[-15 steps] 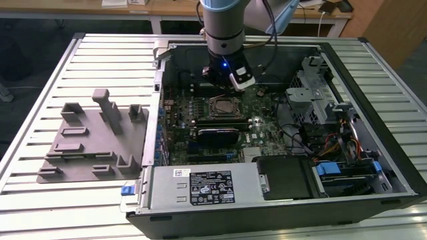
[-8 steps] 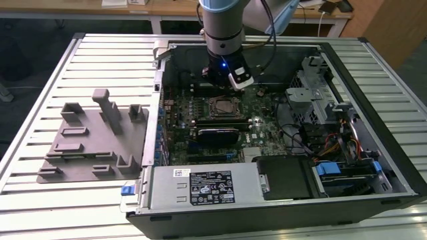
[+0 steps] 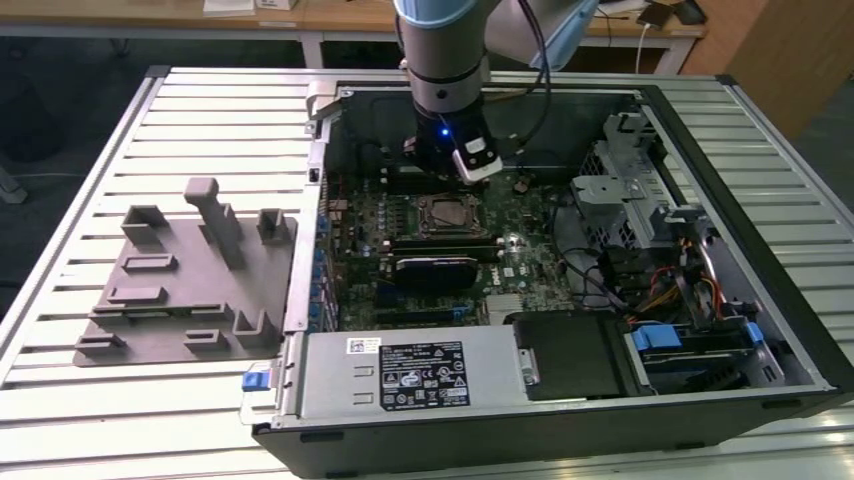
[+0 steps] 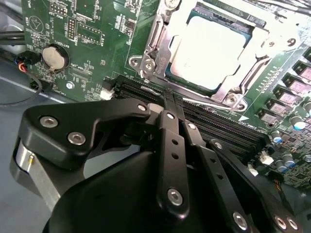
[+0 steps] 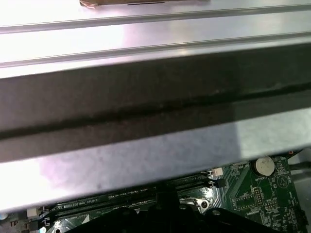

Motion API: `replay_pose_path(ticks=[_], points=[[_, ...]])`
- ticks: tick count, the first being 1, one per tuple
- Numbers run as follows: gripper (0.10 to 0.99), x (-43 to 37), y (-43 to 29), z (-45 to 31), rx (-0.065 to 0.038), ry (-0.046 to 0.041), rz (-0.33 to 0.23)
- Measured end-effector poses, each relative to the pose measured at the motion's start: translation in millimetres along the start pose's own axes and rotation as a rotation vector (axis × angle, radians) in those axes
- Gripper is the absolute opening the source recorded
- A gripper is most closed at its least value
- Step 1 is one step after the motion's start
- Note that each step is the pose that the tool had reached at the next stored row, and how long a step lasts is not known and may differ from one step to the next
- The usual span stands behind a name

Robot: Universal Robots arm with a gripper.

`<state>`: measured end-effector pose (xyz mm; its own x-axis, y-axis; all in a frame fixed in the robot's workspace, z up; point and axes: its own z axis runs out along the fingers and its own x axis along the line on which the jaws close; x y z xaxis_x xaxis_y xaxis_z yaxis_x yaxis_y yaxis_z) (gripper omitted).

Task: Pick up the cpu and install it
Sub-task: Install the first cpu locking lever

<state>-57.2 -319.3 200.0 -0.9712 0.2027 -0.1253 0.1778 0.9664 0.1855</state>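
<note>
The cpu [image 4: 206, 51], a flat square chip with a shiny silver top, lies inside the metal socket frame [image 4: 153, 60] on the green motherboard [image 4: 92, 34]. In the exterior view the cpu [image 3: 446, 211] shows as a small square in the middle of the board inside the open computer case [image 3: 561, 400]. My gripper [image 4: 170, 97] hangs just off the socket's edge, over the black memory slots [image 4: 218, 131], and is shut with nothing between its black fingers [image 4: 172, 145]. The exterior view puts the gripper [image 3: 438, 165] behind the socket, under the arm.
A black plug-in card [image 3: 434, 270] sits in front of the socket. Drive cages and cables [image 3: 641, 220] fill the case toward the exterior view's right. A grey fixture tray [image 3: 187, 290] lies on the slatted table at that view's left. The case wall [image 5: 146, 116] stands close by, beside a coin battery [image 5: 265, 166].
</note>
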Motion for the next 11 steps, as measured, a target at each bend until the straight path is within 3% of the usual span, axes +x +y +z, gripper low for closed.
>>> replay_pose_path(ticks=[11], points=[[0.106,2.8,3.2,4.0,0.005,-0.0069,0.035]])
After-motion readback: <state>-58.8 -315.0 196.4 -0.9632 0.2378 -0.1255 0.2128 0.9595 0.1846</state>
